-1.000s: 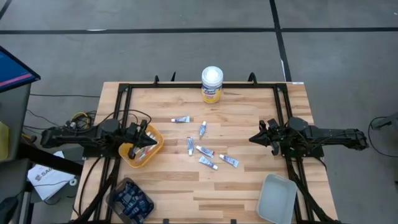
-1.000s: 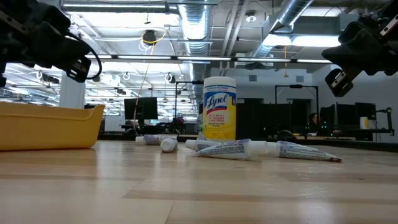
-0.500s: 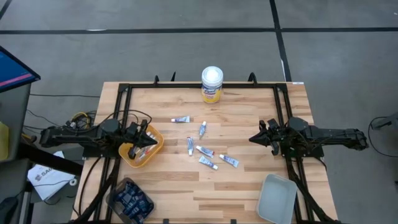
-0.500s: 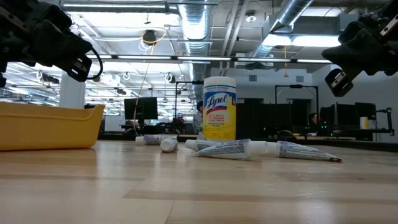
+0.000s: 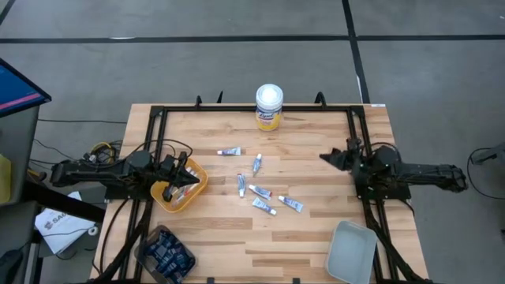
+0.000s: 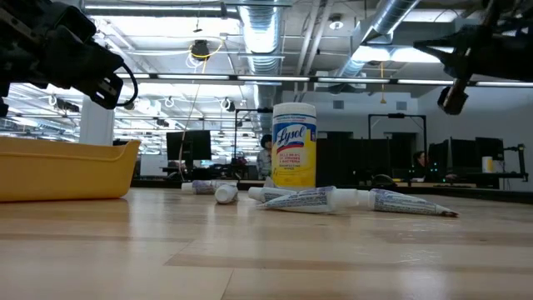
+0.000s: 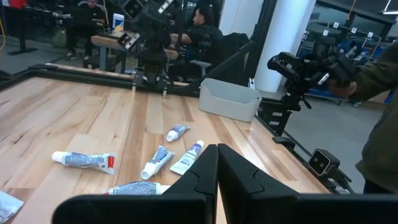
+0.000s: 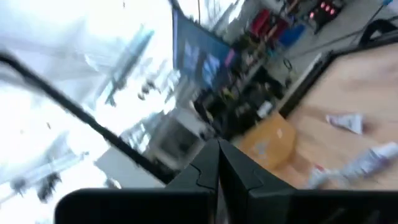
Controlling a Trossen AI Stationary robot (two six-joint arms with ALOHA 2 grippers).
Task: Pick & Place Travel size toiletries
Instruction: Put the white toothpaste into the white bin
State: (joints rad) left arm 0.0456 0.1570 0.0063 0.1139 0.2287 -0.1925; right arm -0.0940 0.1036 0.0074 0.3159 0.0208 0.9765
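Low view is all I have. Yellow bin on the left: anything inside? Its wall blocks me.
Observer: Yes. From above, the yellow bin holds a few small tubes. The left gripper hovers over it, shut, nothing in it.
Operator: How many tubes loose on the table?
Observer: Six loose tubes, scattered mid-table between the two arms.
Operator: Any other container?
Observer: A grey tray on the right arm's side, at the table edge opposite the yellow canister. The right gripper is shut, up in the air, not over the tray.
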